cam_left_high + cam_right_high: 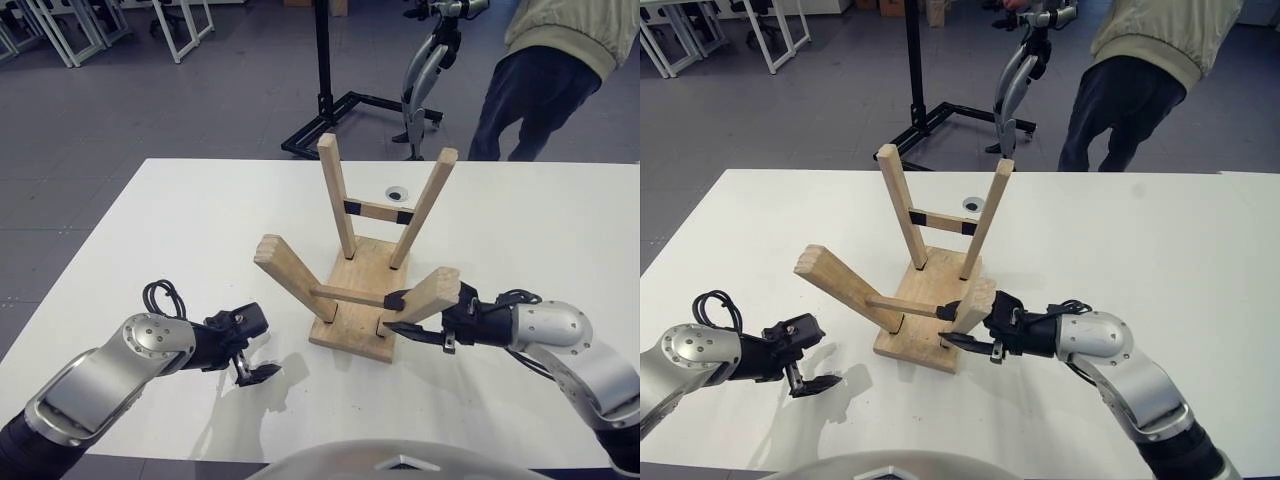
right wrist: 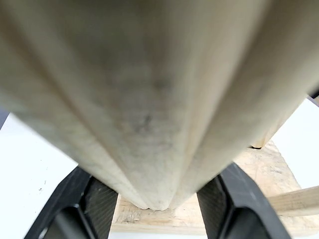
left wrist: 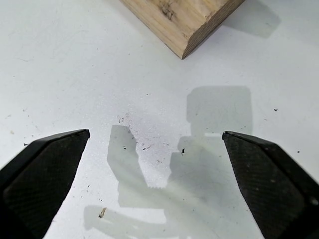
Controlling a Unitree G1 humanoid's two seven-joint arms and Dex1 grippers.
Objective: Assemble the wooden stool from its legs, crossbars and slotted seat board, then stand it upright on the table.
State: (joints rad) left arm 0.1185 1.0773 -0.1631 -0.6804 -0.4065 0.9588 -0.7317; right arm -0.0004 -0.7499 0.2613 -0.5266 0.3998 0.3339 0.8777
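The wooden stool lies upside down on the white table, its seat board (image 1: 350,338) flat on the surface. Two far legs (image 1: 337,195) (image 1: 425,205) stand up, joined by a crossbar (image 1: 378,210) with black ends. The two near legs splay outwards, left leg (image 1: 292,275) and right leg (image 1: 432,293), with a thin crossbar (image 1: 345,294) between them. My right gripper (image 1: 395,315) is shut on the near right leg (image 2: 149,99) close to the board. Left of the board's near corner (image 3: 184,25), my left gripper (image 1: 255,360) hovers open over bare table, its fingers (image 3: 45,174) wide apart.
A round hole (image 1: 397,192) sits in the table behind the stool. Beyond the far edge stand a black pole stand (image 1: 325,100) and a grey robot arm (image 1: 425,70), with a person (image 1: 540,80) at the far right. Bare tabletop (image 1: 180,220) spreads on both sides.
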